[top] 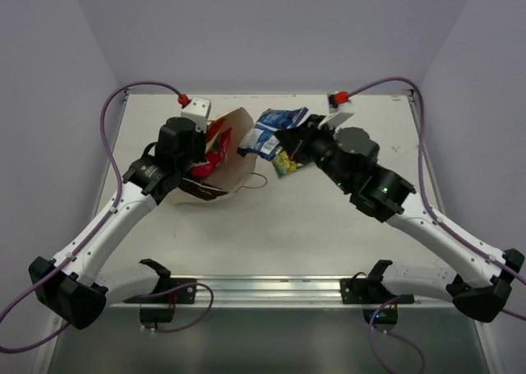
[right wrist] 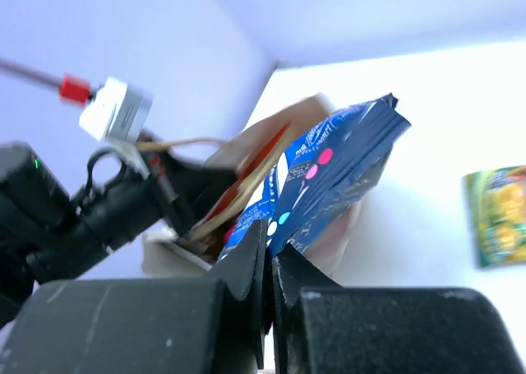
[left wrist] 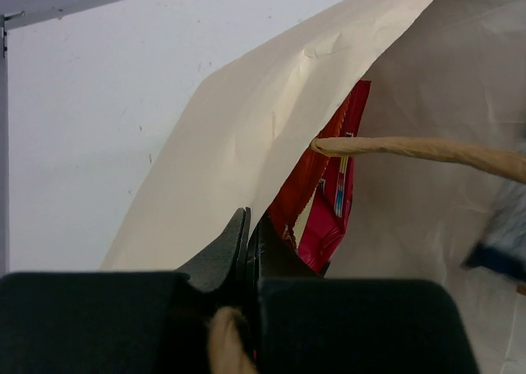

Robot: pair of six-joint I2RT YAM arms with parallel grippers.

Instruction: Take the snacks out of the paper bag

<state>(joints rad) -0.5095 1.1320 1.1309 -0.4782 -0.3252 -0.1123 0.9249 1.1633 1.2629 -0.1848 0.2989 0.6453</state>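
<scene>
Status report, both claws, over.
Left claw shut on cream paper bag rim. Right claw shut on blue-and-white shiny packet at bag mouth. Orange-red packet inside.

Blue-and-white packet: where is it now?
Top view, far middle of the table: the blue-and-white packet is pinched in the right gripper at the mouth of the paper bag, with the yellow-green packet just beside it.

No legible text, brand or number in any view — print on the blue-and-white packet point(right wrist: 345, 160) shows only pink and teal dots; markings on the orange-red packet point(left wrist: 325, 218) and yellow-green packet point(right wrist: 497, 216) are too blurred to read
</scene>
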